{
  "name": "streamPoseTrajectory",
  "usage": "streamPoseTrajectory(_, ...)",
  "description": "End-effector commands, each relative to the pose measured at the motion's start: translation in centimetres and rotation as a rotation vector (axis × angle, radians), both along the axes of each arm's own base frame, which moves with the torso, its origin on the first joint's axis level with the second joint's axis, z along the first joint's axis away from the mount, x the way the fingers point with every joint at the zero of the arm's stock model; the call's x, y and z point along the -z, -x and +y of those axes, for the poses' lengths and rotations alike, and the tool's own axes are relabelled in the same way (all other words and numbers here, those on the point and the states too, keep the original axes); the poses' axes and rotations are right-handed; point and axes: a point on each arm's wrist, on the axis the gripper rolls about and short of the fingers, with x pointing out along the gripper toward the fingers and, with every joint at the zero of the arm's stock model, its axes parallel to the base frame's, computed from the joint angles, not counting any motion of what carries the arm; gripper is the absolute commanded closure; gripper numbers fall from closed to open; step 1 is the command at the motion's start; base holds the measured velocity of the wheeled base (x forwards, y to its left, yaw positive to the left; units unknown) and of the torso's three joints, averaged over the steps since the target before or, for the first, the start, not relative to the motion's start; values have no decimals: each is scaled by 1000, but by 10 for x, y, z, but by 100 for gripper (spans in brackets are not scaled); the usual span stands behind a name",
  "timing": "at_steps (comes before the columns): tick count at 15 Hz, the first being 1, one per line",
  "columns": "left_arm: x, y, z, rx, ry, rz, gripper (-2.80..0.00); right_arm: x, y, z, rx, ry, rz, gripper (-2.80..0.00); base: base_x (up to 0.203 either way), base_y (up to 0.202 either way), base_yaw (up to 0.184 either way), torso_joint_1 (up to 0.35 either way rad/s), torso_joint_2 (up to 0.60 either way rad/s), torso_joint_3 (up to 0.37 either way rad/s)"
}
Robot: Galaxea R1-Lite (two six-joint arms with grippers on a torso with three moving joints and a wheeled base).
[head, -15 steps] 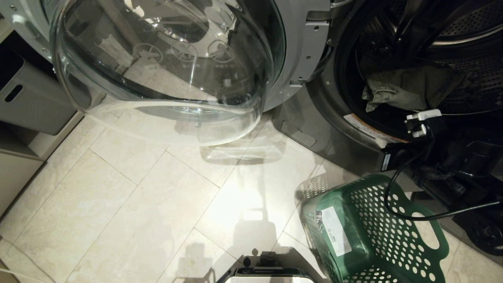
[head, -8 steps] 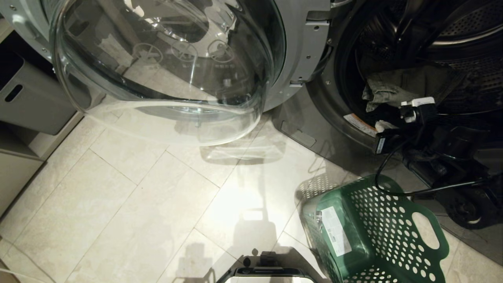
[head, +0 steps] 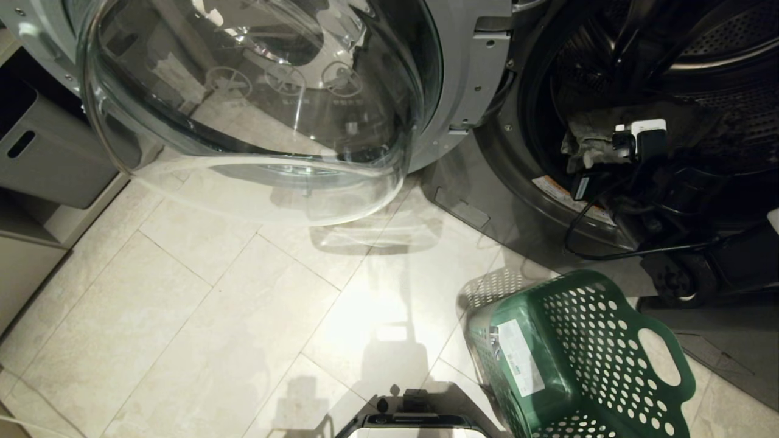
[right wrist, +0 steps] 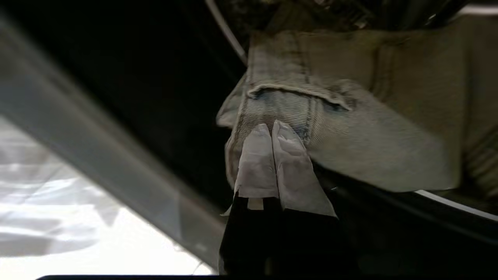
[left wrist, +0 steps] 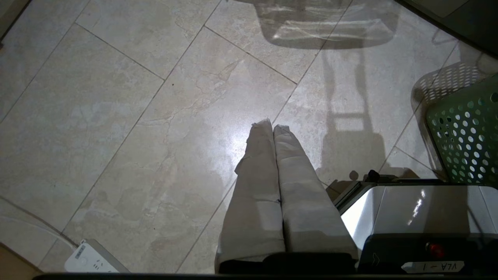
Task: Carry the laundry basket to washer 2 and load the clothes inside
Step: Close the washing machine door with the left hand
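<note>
The right gripper (right wrist: 271, 128), its fingers pressed together with nothing between them, reaches into the open drum of the washer (head: 505, 176) at two o'clock in the head view, fingertips at the edge of the clothes (right wrist: 334, 116), a pale denim piece lying inside near the drum's lip. The basket (head: 578, 359), empty, sits tipped on the tiled floor (head: 201, 292) at five o'clock, just below the washer's opening. The glass door (head: 255, 103) stands swung wide at eleven o'clock, a grey bin (head: 48, 152) at nine. The left gripper (left wrist: 272, 128) hangs clenched and empty over the floor, parked. Loading looks all but finished: the closed fingers appear to be nudging the denim deeper. The next move likely calls for a short push inward, then a clean withdrawal that does not snag the cloth or the arm's cable (head: 608, 252) on the rim.
</note>
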Motion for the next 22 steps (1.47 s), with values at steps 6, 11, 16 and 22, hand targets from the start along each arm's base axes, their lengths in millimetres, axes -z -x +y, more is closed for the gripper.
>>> streamPoseTrajectory(6,0,0,0,0,0,1,0,-24,-1,-29,85,13,-105,0,0,0,0,0,0,0)
streamPoseTrajectory(11,0,0,0,0,0,2,0,-31,10,-29,89,18,-122,0,0,0,0,0,0,0)
streamPoseTrajectory(16,0,0,0,0,0,2,0,-17,39,-28,76,9,134,0,0,0,0,0,0,0)
streamPoseTrajectory(22,0,0,0,0,0,1,0,8,42,-28,149,-52,306,0,0,0,0,0,0,0)
